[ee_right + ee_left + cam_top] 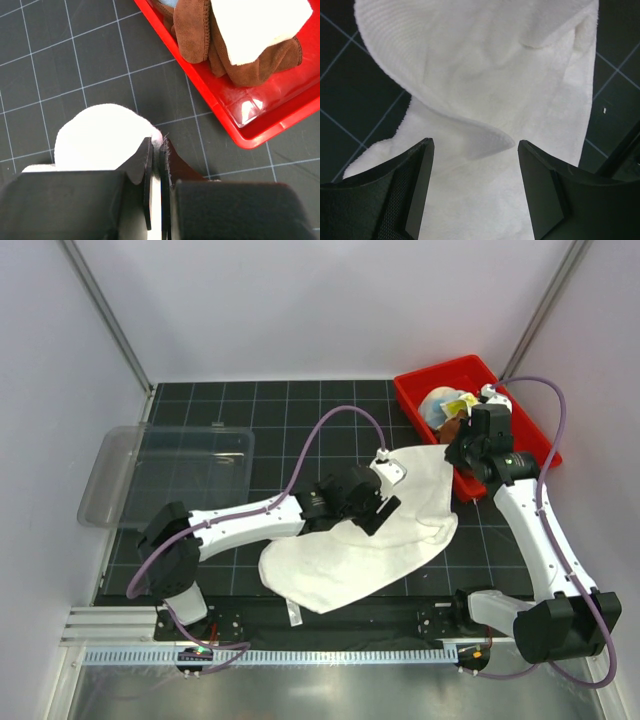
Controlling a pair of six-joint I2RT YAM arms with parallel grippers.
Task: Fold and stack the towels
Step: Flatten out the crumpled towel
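So, the cream-white towel (365, 540) lies rumpled and unfolded in the middle of the black gridded bench (250, 420), one fold lapped over itself. It needs flattening before any fold will hold.

My right tool (159, 145) is pinched together on the towel's far right edge, just beside the red tray (435, 370). I hold there to anchor that corner, so the cloth can be pulled taut instead of sliding.

My left tool (475, 150) is spread apart, its fingers either side of a raised lip of towel near the middle. I judge it is placed to close on that lip and draw the lapped layer out. From the wrist view I cannot tell whether it touches the cloth.

The brown cloth (200, 35), the yellow cloth (458, 403) and the pastel cloth (435, 405) sit heaped in the red tray, waiting their turn. The clear bin (100, 480) stands well apart on the left, probably where the stack belongs.
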